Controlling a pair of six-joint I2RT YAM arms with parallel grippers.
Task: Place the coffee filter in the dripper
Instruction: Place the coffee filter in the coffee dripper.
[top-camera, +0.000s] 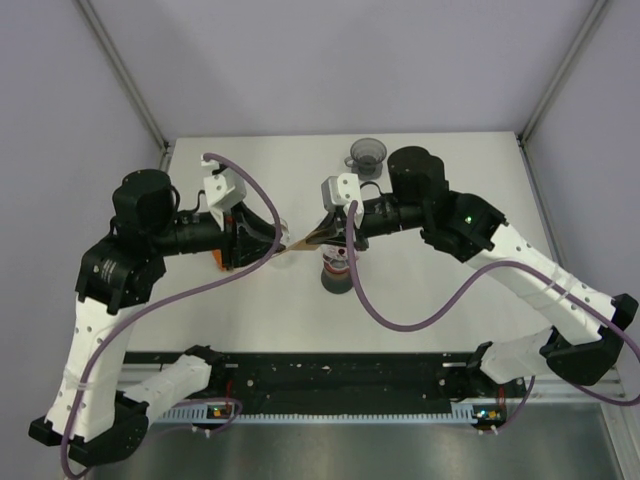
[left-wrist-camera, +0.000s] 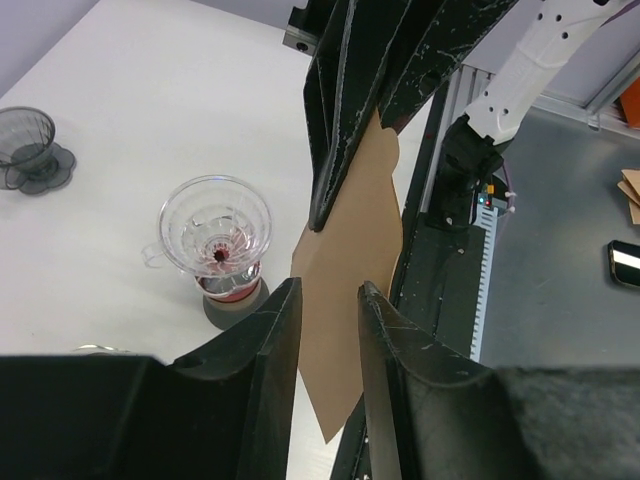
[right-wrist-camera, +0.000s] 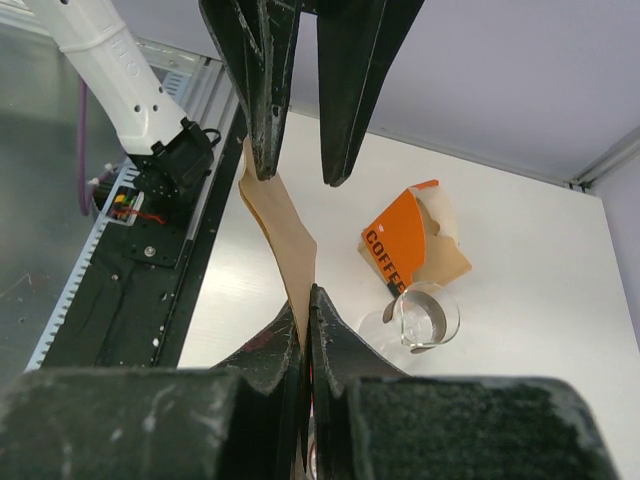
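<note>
The flat brown paper filter (top-camera: 300, 243) hangs in mid-air between the arms, so it is being readied and is not yet seated. The right pincer (right-wrist-camera: 305, 300) is clenched on one edge, while the left pincer (left-wrist-camera: 330, 295) stands parted about the other. The glass dripper (left-wrist-camera: 215, 225) stands on the table (top-camera: 280, 325) at the filter's 5 o'clock. Next, I judge, spread the cone and lower it point-first.

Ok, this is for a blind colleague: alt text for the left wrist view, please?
A brown paper coffee filter is pinched from above by the shut right gripper, its lower part passing between the jaws of the open left gripper. On the white table to the left stand a clear cone-shaped dripper on a grey base and a smoky dark dripper.
</note>
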